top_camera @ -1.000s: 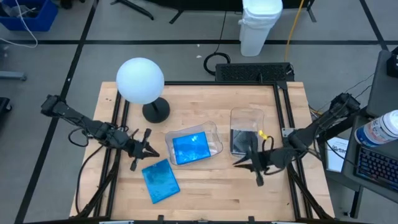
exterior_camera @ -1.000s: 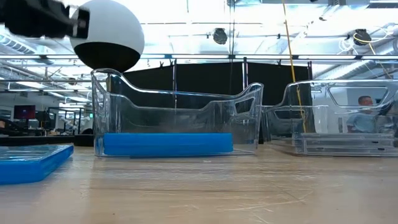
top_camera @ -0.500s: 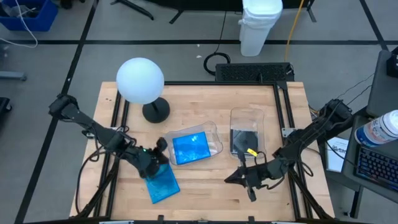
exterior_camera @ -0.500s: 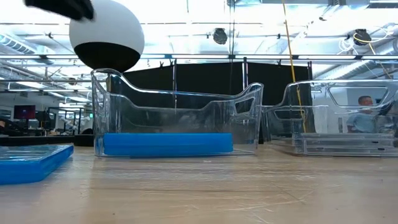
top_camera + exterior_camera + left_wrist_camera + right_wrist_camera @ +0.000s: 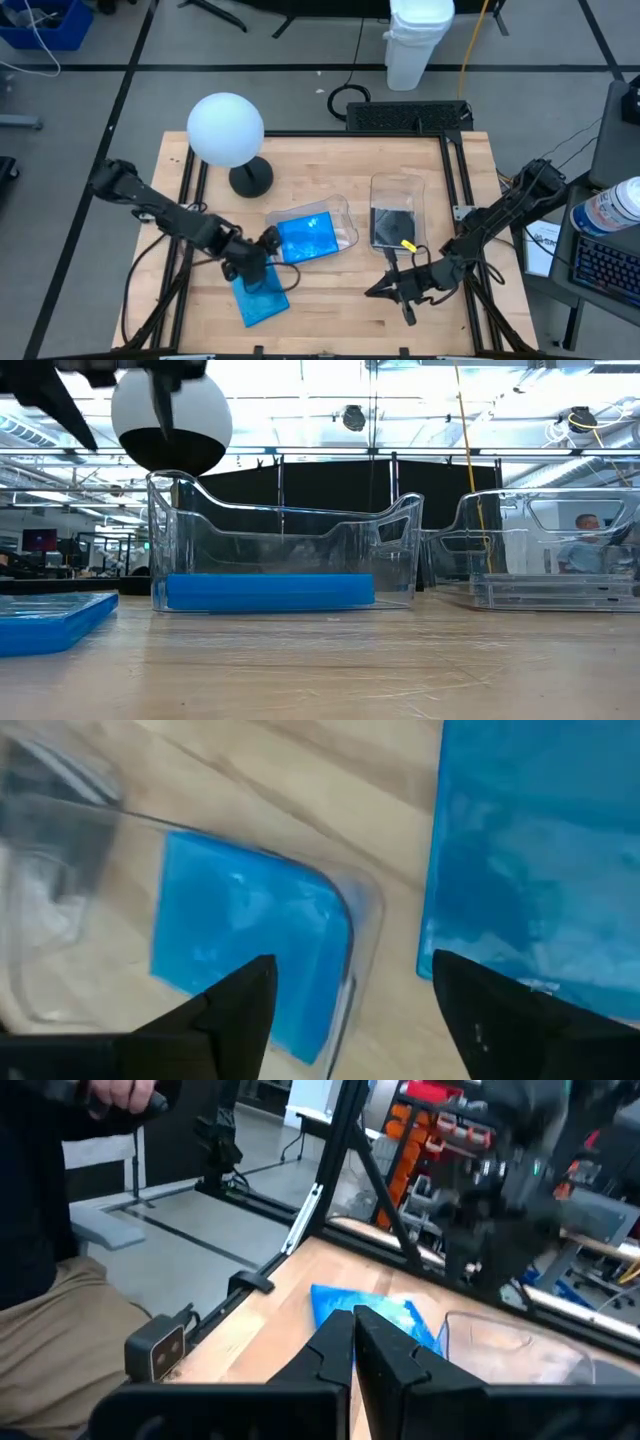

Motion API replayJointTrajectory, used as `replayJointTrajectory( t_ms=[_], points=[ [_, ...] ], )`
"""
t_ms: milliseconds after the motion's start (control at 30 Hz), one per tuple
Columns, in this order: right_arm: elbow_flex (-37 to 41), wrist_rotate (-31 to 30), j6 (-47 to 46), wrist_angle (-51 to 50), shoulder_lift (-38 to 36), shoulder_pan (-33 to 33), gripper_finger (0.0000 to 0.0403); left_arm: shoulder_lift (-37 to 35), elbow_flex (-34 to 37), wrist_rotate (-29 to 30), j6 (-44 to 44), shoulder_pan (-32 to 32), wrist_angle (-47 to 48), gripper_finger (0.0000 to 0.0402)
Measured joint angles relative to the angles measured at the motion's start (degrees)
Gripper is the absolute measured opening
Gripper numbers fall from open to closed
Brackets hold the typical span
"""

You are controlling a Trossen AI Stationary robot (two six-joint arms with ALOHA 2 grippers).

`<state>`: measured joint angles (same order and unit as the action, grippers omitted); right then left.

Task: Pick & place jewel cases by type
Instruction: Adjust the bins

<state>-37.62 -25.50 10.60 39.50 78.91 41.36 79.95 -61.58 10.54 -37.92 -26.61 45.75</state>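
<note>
I am looking down at the wooden surface (image 5: 330,310). The biggest thing on it is a white ball lamp (image 5: 226,130) on a dark foot, far back on my left side. It is well away from where I work, so it does not block me.

Next come two clear bins. The left bin (image 5: 340,212) sits in the middle and has a blue jewel case (image 5: 306,238) lying flat inside it. The right bin (image 5: 398,188) sits beside it and has a dark jewel case (image 5: 390,226) in it. I think each bin is for one color, so blue goes with blue.

One loose blue case (image 5: 262,296) lies flat on the surface, near the front, just beside the left bin. I think this one goes in next.

My left claw (image 5: 256,266) is over the back edge of that loose case, between it and the left bin. Its fingers (image 5: 235,1010) are spread wide, with nothing between them. They look ready to come down on the case edge. The bin's wall is very close, so I could bump it.

My right claw (image 5: 402,290) waits near the front on the right side, in front of the right bin. It is pressed together and holds nothing.

A person's sleeve (image 5: 40,1190) shows in the room beyond, away from the surface.
</note>
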Motion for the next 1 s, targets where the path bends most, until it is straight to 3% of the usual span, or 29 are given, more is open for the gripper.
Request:
replayJointTrajectory(
  t_ms=[300,467,833,1000],
  points=[
    [0.3,0.0,5.0,0.6,0.0,0.0,0.0006,6.4,0.0,-0.7,-8.3,7.3,1.6,0.0201],
    [0.3,0.0,5.2,-0.8,0.0,0.0,0.0006,7.1,0.1,-5.2,-10.1,10.4,3.6,0.0158],
    [0.3,0.0,5.1,-2.1,0.0,0.0,0.0006,7.1,0.1,-6.8,-8.9,11.9,3.9,0.0018],
    [0.3,0.0,5.1,-2.1,0.0,0.0,0.0006,7.1,0.1,-5.7,-1.9,11.4,4.1,0.0021]
  ],
)
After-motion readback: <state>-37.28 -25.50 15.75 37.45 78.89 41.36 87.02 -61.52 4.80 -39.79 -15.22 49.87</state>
